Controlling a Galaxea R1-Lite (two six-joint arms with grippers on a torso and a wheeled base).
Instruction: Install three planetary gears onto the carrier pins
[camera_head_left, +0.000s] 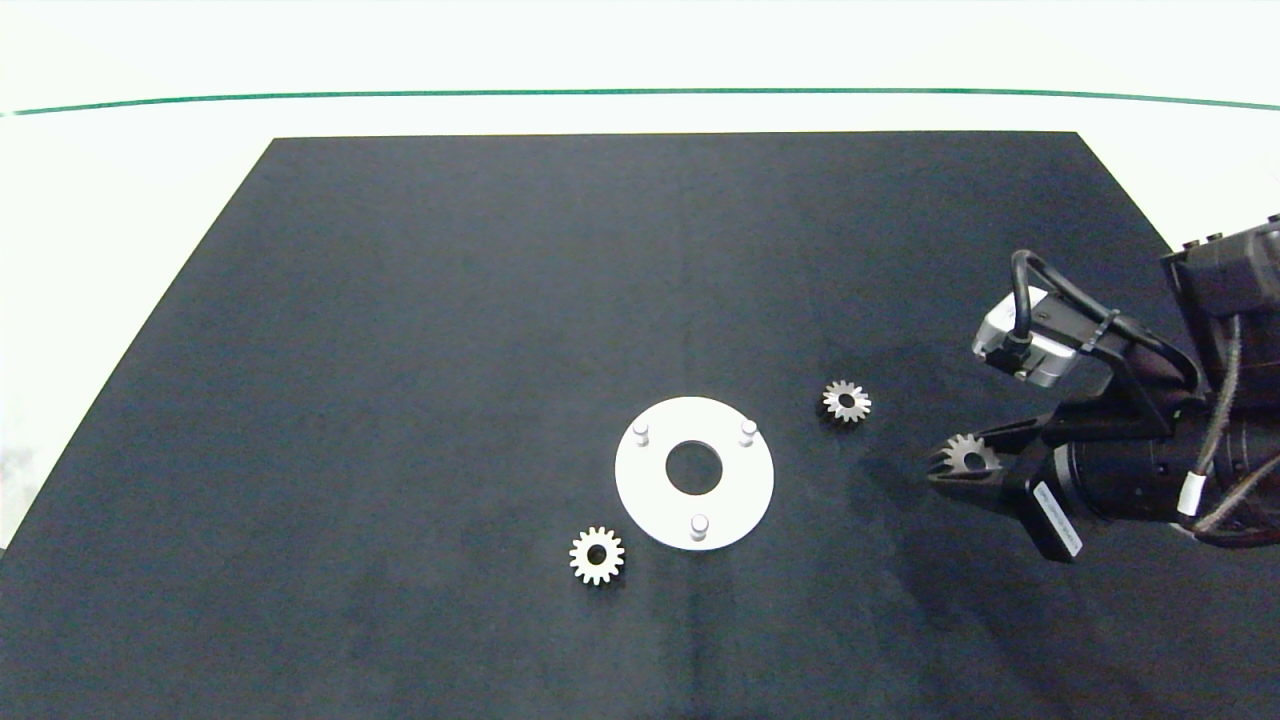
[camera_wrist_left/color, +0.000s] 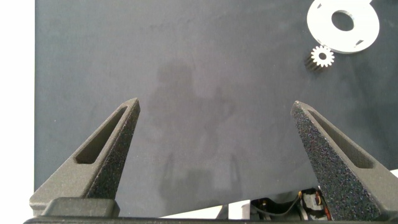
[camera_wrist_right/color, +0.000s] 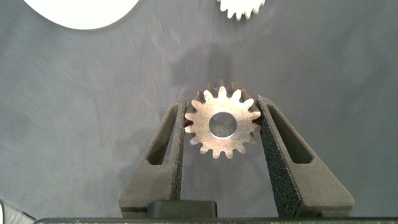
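Between right gripper fingers: gear, unmarked.

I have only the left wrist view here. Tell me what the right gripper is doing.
Observer: The right gripper is shut on one planetary gear, a finger against its teeth on each side.
Operator: Report where it is.
Observer: In the head view it is to the right of the white disc, apart from it.
Operator: Count the pins that carry a gear.
Observer: None. All three carrier pins are bare.
Operator: Locate the third gear; I see just one, beside the disc.
Observer: It lies flat on the black mat, between the disc and the right gripper.
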